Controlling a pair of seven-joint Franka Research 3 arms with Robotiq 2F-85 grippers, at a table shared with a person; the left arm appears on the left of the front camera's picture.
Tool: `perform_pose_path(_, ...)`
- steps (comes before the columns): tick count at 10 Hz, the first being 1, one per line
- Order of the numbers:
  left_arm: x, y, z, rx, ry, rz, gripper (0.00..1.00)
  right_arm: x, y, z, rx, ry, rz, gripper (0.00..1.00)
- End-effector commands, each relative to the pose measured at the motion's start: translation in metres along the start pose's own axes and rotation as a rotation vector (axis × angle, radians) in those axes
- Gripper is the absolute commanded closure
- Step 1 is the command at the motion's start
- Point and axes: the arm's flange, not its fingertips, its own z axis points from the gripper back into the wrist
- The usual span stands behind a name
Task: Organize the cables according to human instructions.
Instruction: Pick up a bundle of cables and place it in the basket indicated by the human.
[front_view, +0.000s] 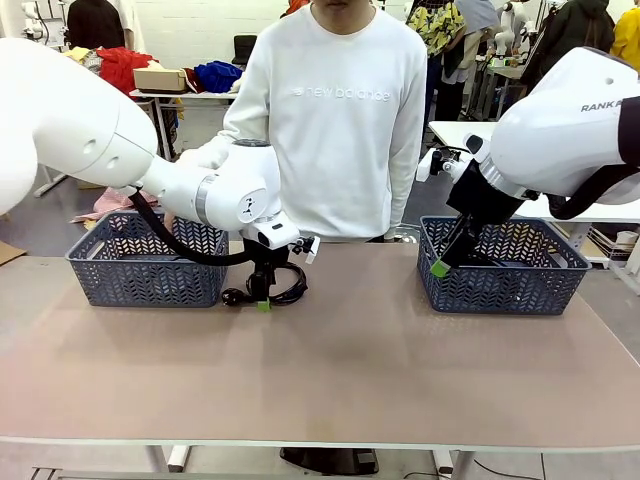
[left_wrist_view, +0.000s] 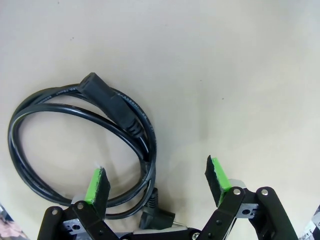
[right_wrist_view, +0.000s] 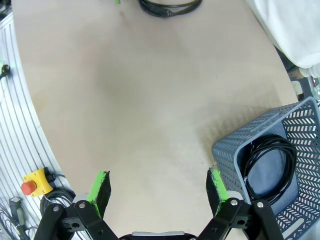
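My left gripper (left_wrist_view: 156, 181) stands with its green-padded jaws spread wide, directly above the near edge of the coiled thin black power cable (left_wrist_view: 82, 145) that lies on the tan table (front_view: 380, 370), just right of the left grey perforated plastic basket (front_view: 148, 262). The risk here is a partial grasp: in the left wrist view one pad sits over the bundled strands while the other hangs over bare table, so a closure from this pose could catch a single strand, or pinch the angled black plug (left_wrist_view: 159, 216) beside the jaws, and the loop would then uncoil or drag when lifted. A trailing strand could also snag on the basket rim during transfer. My right gripper (right_wrist_view: 157, 186) is likewise spread, holding nothing, poised at the near left corner of the right grey perforated plastic basket (right_wrist_view: 272, 150); a careless descent there could strike that wall. Contents: the right basket holds one coiled black cable (right_wrist_view: 267, 167), seen in the right wrist view. The left basket's interior is largely hidden behind my left arm, so I cannot tell its contents.
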Motion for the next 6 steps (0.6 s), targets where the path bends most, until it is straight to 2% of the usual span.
perform_pose_path(1,-0.0001,0.0091,-0.0003,-0.008,0.021,-0.016,0.0,0.0,0.0004,0.0004,-0.004,0.001,-0.001,0.0)
perform_pose_path(6,-0.0023,0.0157,-0.0072,-0.002,0.032,0.002,0.0,0.0,0.0004,0.0004,-0.004,0.001,-0.001,0.0)
